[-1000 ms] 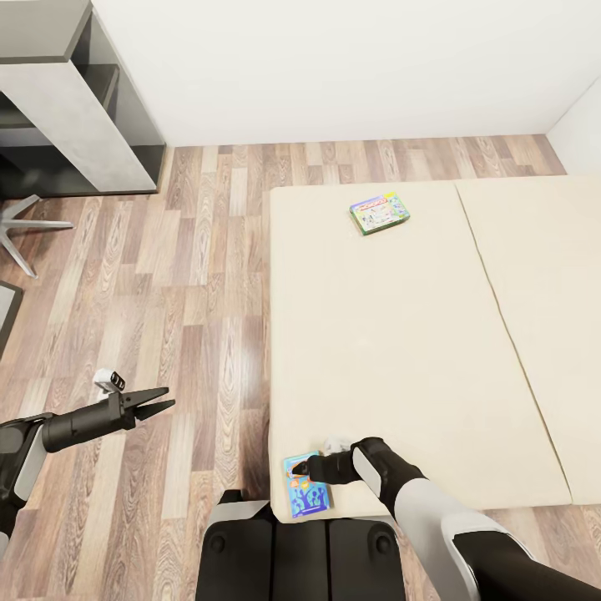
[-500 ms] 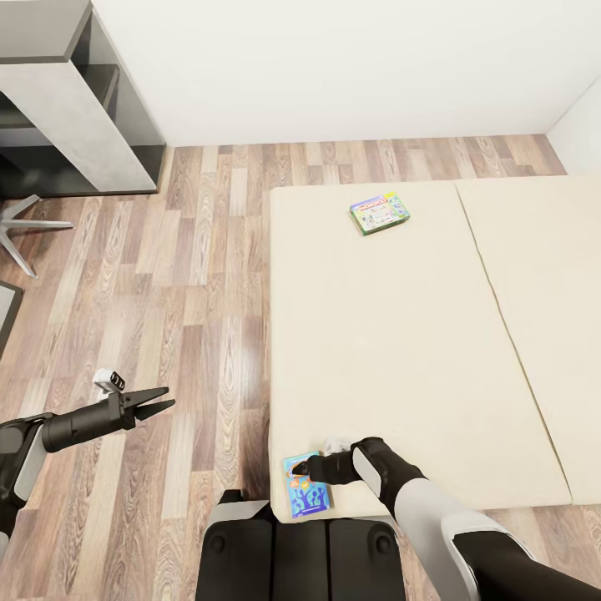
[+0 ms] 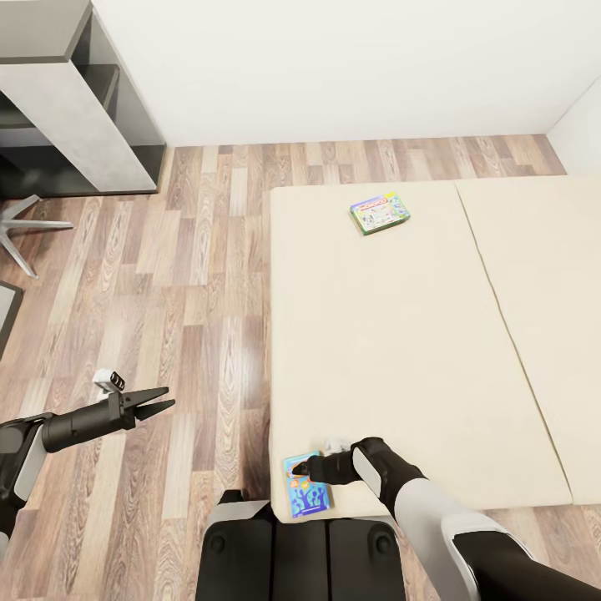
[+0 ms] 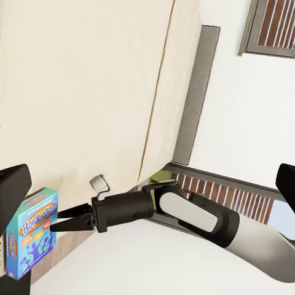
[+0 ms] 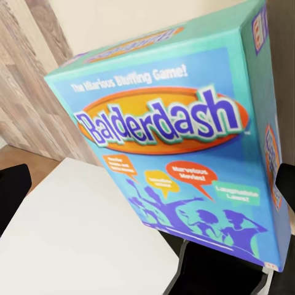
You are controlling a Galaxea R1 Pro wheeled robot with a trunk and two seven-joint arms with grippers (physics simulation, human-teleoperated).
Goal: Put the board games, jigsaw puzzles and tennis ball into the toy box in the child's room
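A blue board game [image 3: 305, 486] with purple drawings, titled "Balderdash", lies flat at the near left corner of the bed [image 3: 401, 334]. My right gripper [image 3: 300, 477] hovers just over its far end, open, fingers pointing left. The right wrist view has the blue box [image 5: 178, 141] close up between the spread fingers, and I cannot tell whether they touch it. A green-bordered board game [image 3: 379, 214] rests flat near the bed's far left edge. My left gripper [image 3: 157, 404] hangs open over the wood floor, left of the bed. The left wrist view takes in the right gripper [image 4: 58, 222] beside the blue box [image 4: 31, 236].
A grey cabinet unit [image 3: 79, 117] stands against the white wall at the far left, with a chair's star base [image 3: 25, 224] in front of it. My own base [image 3: 292, 547] sits against the bed's near edge. The left wrist view has the grey headboard [image 4: 196, 92] and brown shutters [image 4: 270, 27].
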